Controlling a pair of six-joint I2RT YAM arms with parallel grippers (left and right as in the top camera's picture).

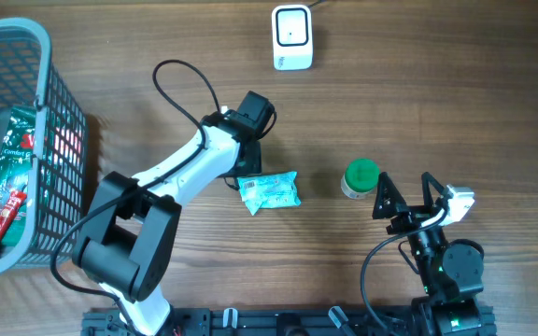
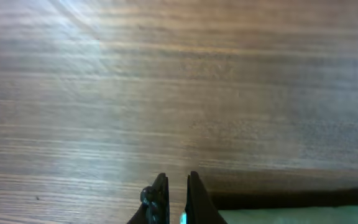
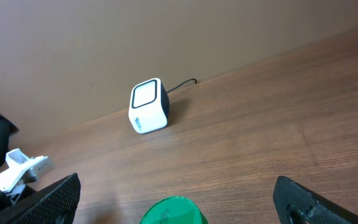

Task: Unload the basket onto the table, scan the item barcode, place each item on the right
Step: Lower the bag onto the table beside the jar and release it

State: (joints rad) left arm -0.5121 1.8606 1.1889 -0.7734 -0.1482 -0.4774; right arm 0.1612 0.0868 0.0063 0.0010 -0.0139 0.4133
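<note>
A teal snack packet (image 1: 270, 190) lies flat at the table's middle. My left gripper (image 1: 247, 177) is down at its left edge. In the left wrist view the gripper (image 2: 178, 186) is shut, with a sliver of the teal packet (image 2: 291, 215) pinched between the fingers. The white barcode scanner (image 1: 292, 37) stands at the far edge, its window facing up; it also shows in the right wrist view (image 3: 149, 106). My right gripper (image 1: 404, 191) stands wide open just right of a green-lidded jar (image 1: 360, 177), whose lid (image 3: 171, 213) lies low between the fingers (image 3: 55, 199).
A grey wire basket (image 1: 63, 140) at the left edge holds several packaged items. The scanner's cable runs off the far edge. The left arm's black cable loops over the table behind the arm.
</note>
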